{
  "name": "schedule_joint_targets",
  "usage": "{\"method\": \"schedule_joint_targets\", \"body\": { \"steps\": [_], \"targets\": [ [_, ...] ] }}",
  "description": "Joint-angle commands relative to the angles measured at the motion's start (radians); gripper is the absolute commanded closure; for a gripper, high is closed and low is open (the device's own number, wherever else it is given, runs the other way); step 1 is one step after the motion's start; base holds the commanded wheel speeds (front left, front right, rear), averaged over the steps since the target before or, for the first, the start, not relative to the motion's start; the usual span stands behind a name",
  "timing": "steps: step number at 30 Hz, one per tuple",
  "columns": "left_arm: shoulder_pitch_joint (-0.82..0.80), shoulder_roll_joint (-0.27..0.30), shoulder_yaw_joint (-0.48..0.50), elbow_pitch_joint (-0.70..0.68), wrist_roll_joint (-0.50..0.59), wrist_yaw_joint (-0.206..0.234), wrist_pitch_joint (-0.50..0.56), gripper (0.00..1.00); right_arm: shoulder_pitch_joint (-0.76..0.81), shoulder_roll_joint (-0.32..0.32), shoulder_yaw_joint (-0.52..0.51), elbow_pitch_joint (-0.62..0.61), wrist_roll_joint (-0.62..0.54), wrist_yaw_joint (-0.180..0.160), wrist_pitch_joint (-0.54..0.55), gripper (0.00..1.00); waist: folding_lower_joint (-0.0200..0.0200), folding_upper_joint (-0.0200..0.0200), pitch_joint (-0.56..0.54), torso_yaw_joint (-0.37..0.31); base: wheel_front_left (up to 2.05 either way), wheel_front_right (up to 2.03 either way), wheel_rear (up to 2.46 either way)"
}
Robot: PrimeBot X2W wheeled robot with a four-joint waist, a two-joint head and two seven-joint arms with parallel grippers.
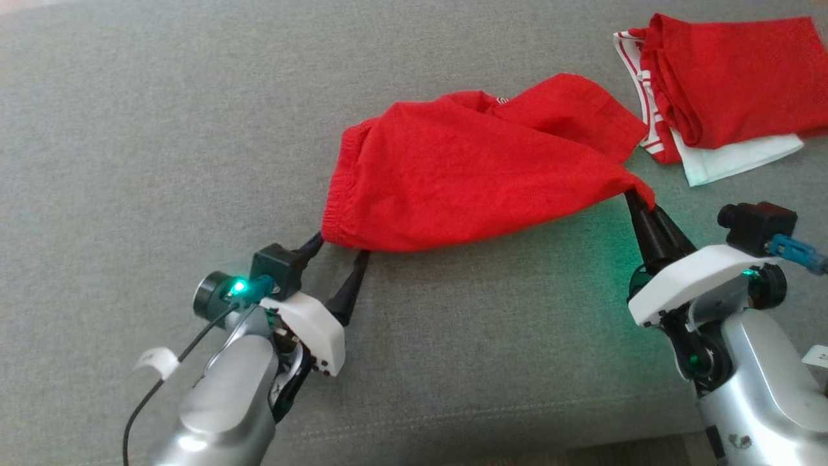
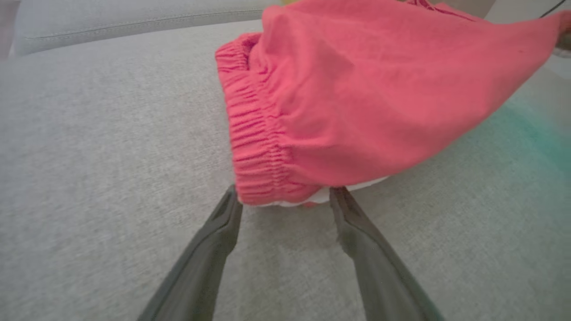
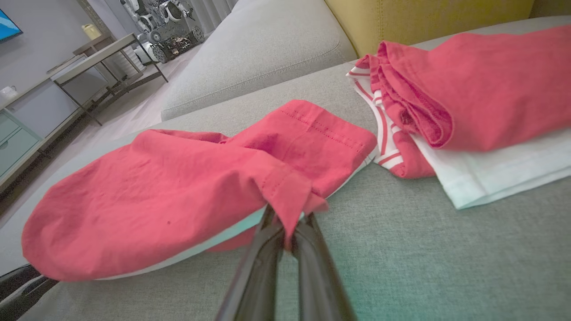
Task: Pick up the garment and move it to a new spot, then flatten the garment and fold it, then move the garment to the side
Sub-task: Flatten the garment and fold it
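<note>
Starting nearest, at the left gripper [image 1: 341,247] low over the grey sofa seat [image 1: 162,129]: standing with its dark fingers [image 2: 209,249] spread wide, flanking the gathered waistband corner of the red garment [image 1: 466,168], possibly brushing the fabric, though the blurred left wrist view is making contact hard to judge. Moving across to the right gripper [image 1: 631,194]: pressing its fingers tightly together on a hemmed leg corner of the same garment, with the cloth bunching and folding over the tips. Finding the garment itself lying crumpled across the middle of the seat, stretching between the two grippers, waistband end toward the left, leg openings toward the right and back. Looking farther, to the back right: seeing a pile of folded clothes [image 1: 724,77] sitting just beside the garment's far leg, a red piece lying on top of a white one and a red-and-white striped one. Ending beyond that at a yellow cushion [image 3: 424,22] standing behind the pile.
</note>
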Motion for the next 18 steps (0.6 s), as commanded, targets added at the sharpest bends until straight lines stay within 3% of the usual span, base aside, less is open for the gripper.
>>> {"method": "schedule_joint_targets", "body": {
  "steps": [1,6,7,8,9,10,18],
  "targets": [
    [-0.038,0.010,0.022,-0.019,0.006,-0.006,-0.006,0.00,-0.032,0.002,0.018,-0.036,-0.006,0.007,0.004,1.00,0.0000,0.0000,0.002,-0.003,0.00,0.00,0.00],
    [-0.046,0.014,0.007,-0.021,-0.002,-0.006,-0.006,0.00,-0.030,0.004,0.019,-0.033,-0.007,0.007,0.003,1.00,0.0000,0.0000,0.002,-0.010,0.00,0.00,0.00],
    [-0.046,0.014,0.007,-0.025,-0.003,-0.006,-0.006,0.15,-0.028,0.004,0.019,-0.032,-0.007,0.007,0.002,1.00,0.0000,0.0000,0.001,-0.010,0.00,0.00,0.00],
    [-0.045,0.016,0.007,-0.030,-0.004,-0.006,-0.006,0.60,-0.027,0.004,0.019,-0.031,-0.007,0.007,0.002,1.00,0.0000,0.0000,0.001,-0.010,0.00,0.00,0.00],
    [-0.044,0.017,0.007,-0.035,-0.005,-0.006,-0.006,0.96,-0.026,0.004,0.018,-0.030,-0.008,0.007,0.001,1.00,0.0000,0.0000,0.000,-0.009,0.00,0.00,0.00],
    [-0.042,0.018,0.007,-0.041,-0.006,-0.006,-0.006,1.00,-0.024,0.004,0.017,-0.028,-0.008,0.007,0.000,1.00,0.0000,0.0000,-0.001,-0.008,0.00,0.00,0.00],
    [-0.020,0.035,0.009,-0.098,-0.018,-0.006,-0.006,1.00,-0.027,-0.004,0.008,-0.020,-0.018,0.007,-0.008,1.00,0.0000,0.0000,-0.028,0.015,0.00,0.00,0.00]
  ]
}}
